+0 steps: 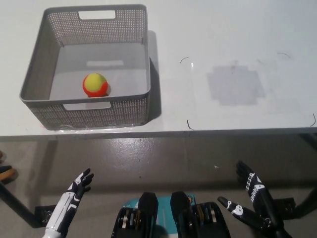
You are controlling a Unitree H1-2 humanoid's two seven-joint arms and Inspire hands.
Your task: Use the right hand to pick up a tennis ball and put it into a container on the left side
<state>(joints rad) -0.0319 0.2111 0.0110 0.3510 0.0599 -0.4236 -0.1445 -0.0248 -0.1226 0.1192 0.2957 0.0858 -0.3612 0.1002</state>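
1. White tabletop filled the upper part of the head view, its front edge running straight across above a grey-brown floor.
2. On the tabletop, up and to the left of the right hand, sat a grey perforated basket with a cut-out handle slot in its far wall.
3. The tennis ball lay on the basket's floor toward the near wall; it was two-toned, yellow on top and orange-red below, with a small shadow at its right.
4. A faint grey square patch marked the tabletop above the right hand, with thin dark curved marks around it.
5. The black right hand hung below the table edge at lower right, fingers spread and holding nothing; its wrist was cut off by the bottom edge.
6. The white left hand rested low at lower left, fingers apart and empty, its forearm cropped by the frame.
7. An orange item at the far left edge was too cropped to identify.
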